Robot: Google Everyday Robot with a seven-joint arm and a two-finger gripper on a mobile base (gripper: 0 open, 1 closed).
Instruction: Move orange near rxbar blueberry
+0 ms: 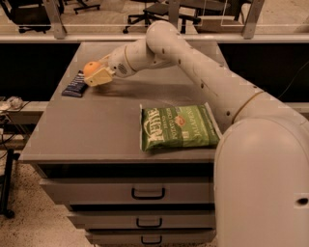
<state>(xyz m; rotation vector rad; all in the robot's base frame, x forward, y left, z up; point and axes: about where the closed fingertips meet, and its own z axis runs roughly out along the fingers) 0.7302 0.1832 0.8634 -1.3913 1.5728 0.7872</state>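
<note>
The orange (pixel 91 67) is a small round fruit between the pale fingers of my gripper (pixel 94 74), which is opening to let it go. The gripper hangs low over the far left part of the grey cabinet top (pixel 106 125). The rxbar blueberry (pixel 75 85), a flat dark navy bar, lies at the left edge of the top, just left of and below the orange. My white arm reaches in from the right across the top.
A large green chip bag (pixel 177 126) lies flat at the right front of the top. Drawers with dark handles (pixel 147 194) sit below the front edge. Office chairs (pixel 159 10) stand behind a rail at the back.
</note>
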